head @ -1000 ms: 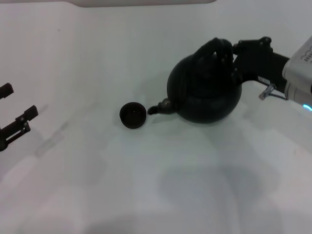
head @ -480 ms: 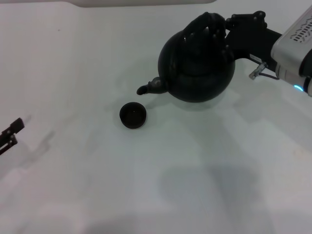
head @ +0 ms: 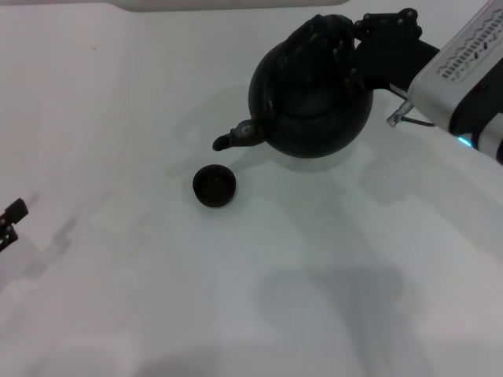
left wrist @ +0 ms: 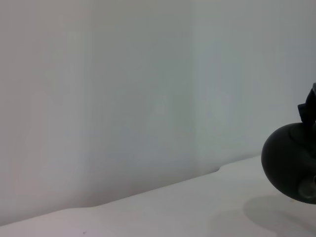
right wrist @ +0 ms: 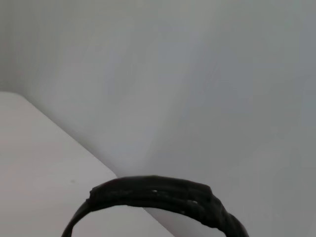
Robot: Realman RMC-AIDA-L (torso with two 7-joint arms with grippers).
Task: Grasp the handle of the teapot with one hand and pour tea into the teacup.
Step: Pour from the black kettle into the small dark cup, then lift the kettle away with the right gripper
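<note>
Two arms in play, only the right one working. Right pincer clamps the handle of the teapot from the right side, near the table's far right corner; handle arch also fills the near field of the right wrist view. Teapot hangs clear of the table, shadow below it, body tilted so the spout points left and slightly down. Teacup sits upright on the table, just nearer than the spout tip and a little left of the pot body, not touching it. Spout tip is just above and beyond the cup's far rim. Left pincer is parked at the table's left edge, only a sliver visible, its fingers open. Left wrist view catches the teapot's round side.
</note>
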